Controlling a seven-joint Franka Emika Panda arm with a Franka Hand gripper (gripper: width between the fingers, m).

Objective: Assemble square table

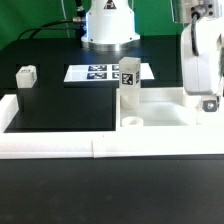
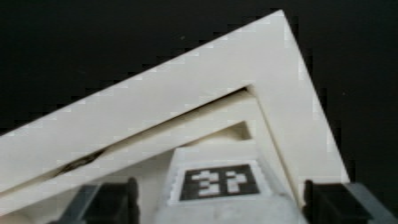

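**Leg upright on the tabletop corner, tool low at the side**

Black counter [image 1: 60,100] fills my feed, green backdrop behind, arm base [image 1: 108,22] at the far middle. On the exterior view, the marker board [image 1: 105,72] lies flat near the base; I can make out black-and-white square tags on it, no readable writing.

Now the kit. I see the white tabletop [image 1: 165,108] lying flat toward the exterior view's right, up against the long white border wall [image 1: 60,148] that runs across the front. One white leg [image 1: 129,82] stands upright on the tabletop's corner, a black-and-white tag on its side. Just in front of it sits a round socket [image 1: 130,123]. Another small white leg [image 1: 26,76] lies well apart at the exterior view's left, resting on the counter.

The arm [image 1: 198,55] hangs at the exterior view's right edge. On the wrist view, the tool [image 2: 217,200] shows its two dark fingers [image 2: 111,202] spread apart, a tagged white piece [image 2: 222,180] between them; whether they touch it, I cannot tell. The tag's pattern is blurred.
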